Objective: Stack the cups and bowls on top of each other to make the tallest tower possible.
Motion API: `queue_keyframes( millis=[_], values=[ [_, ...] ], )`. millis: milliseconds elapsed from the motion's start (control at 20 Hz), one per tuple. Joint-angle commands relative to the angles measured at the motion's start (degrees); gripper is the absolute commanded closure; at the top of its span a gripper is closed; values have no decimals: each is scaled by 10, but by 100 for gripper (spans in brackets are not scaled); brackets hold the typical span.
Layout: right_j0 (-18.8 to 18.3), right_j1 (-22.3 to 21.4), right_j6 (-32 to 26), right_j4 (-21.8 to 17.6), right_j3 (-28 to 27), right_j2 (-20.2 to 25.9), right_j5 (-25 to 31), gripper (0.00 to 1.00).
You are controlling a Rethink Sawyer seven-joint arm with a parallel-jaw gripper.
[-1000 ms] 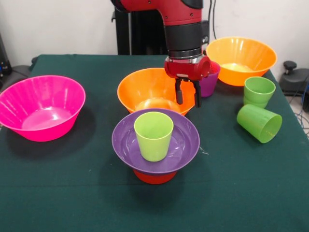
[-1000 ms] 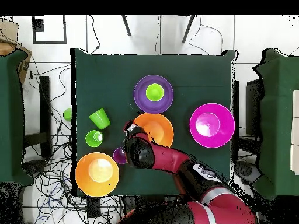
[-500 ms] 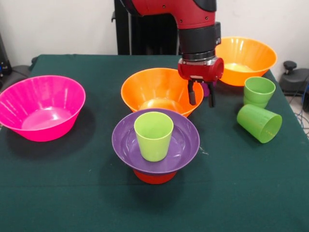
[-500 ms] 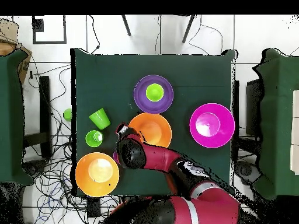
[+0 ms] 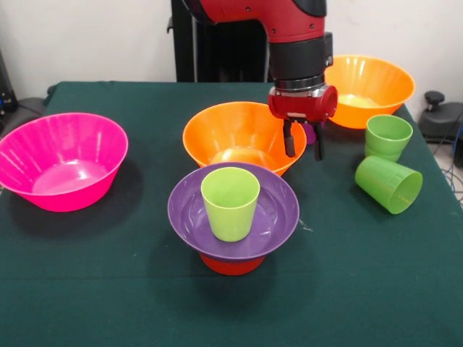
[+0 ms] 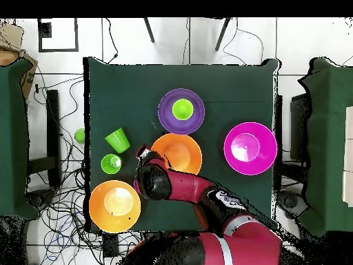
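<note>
while in front of the purple cup [image 5: 309,133], gripper [image 5: 303,147] with jaws apart, empty

Cup [image 5: 230,202] in bowl [image 5: 271,217] atop bowl [image 5: 231,264]

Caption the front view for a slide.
Open gripper hovers beside the orange bowl, behind the tower of bowls and cup.

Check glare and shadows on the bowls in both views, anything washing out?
Front view: soft glare on the pink bowl floor and the near orange bowl floor, nothing washed out; the tower casts a faint shadow on the cloth. Overhead view: bright spots in the middle of the pink bowl and the corner orange bowl; colours still readable.
</note>
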Motion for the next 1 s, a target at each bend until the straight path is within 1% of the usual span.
queue_keyframes(
  millis=[50,500,750,1000],
  values=[
    [9,44,68,17,-50,7,22,0],
    [32,80,63,21,-82,-17,8,0],
    [40,83,63,24,-91,-26,18,0],
    [41,102,64,22,-107,-28,11,0]
  ],
)
